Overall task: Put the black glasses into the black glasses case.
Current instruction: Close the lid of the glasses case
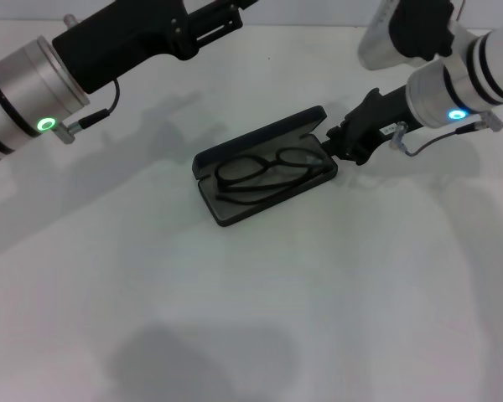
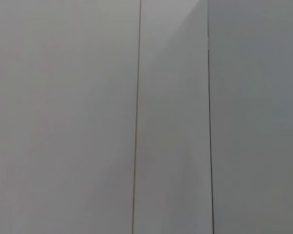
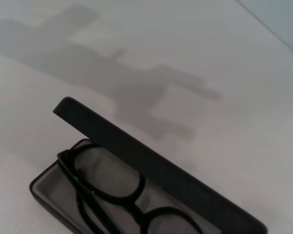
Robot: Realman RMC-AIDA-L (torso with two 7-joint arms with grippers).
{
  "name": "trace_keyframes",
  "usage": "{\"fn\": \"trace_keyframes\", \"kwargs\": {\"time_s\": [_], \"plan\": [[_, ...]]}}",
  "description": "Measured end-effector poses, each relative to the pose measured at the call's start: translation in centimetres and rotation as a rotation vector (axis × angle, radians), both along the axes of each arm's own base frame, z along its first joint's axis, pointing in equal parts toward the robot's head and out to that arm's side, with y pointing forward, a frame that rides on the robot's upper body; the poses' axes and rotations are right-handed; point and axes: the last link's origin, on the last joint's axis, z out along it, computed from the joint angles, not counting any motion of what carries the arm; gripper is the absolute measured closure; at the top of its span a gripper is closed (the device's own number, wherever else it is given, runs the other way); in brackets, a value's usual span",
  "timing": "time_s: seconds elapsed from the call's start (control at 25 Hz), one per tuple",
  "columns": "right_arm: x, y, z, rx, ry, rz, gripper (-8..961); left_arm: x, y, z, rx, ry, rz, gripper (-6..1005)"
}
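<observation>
Now the black glasses (image 1: pixel 264 172) lay inside the black glasses case (image 1: pixel 260 144); my right gripper (image 1: pixel 339 142) sat beside its end, its grip hidden, so I cannot tell, and I needed to pull away gently.

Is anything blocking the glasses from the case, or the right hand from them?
Nothing visible does. The black glasses already lie inside the open black glasses case, lid up behind them. The right hand sits at the case's right end; nothing lies between.

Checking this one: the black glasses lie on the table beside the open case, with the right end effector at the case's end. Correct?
Not quite. The black glasses lie inside the open black glasses case, on its grey lining, as head and right wrist views show. The right end effector is at the case's end.
</observation>
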Motion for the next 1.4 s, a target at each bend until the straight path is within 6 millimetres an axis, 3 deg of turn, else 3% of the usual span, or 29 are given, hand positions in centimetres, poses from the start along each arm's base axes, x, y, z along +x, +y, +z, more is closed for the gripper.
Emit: {"fn": "trace_keyframes", "kwargs": {"time_s": [0.2, 0.44, 0.6, 0.92, 0.96, 1.0, 1.28, 1.4], "plan": [[0.6, -0.1, 1.4, 0.034, 0.032, -0.003, 786, -0.5, -0.1, -0.1, 0.001, 0.004, 0.022, 202], [2.9, -2.0, 7.6, 0.176, 0.220, 0.021, 785, -2.4, 1.8, -2.0, -0.012, 0.116, 0.195, 202], [4.2, -3.1, 9.8, 0.267, 0.306, 0.043, 785, -3.5, 2.8, -3.6, -0.051, 0.238, 0.285, 203], [5.8, -3.7, 10.4, 0.312, 0.353, 0.028, 783, -3.2, 4.2, -5.9, -0.096, 0.407, 0.319, 203], [5.3, -5.0, 9.5, 0.193, 0.365, 0.065, 783, -3.1, 4.2, -6.1, -0.099, 0.416, 0.314, 203], [5.1, -5.4, 9.3, 0.161, 0.364, 0.080, 594, -3.0, 4.2, -6.3, -0.104, 0.424, 0.308, 203], [4.0, -7.0, 9.1, 0.013, 0.371, 0.169, 471, -3.3, 3.9, -7.4, -0.125, 0.467, 0.328, 204], [4.0, -7.4, 9.0, -0.019, 0.365, 0.181, 472, -3.5, 3.6, -8.0, -0.139, 0.489, 0.327, 204]]}}
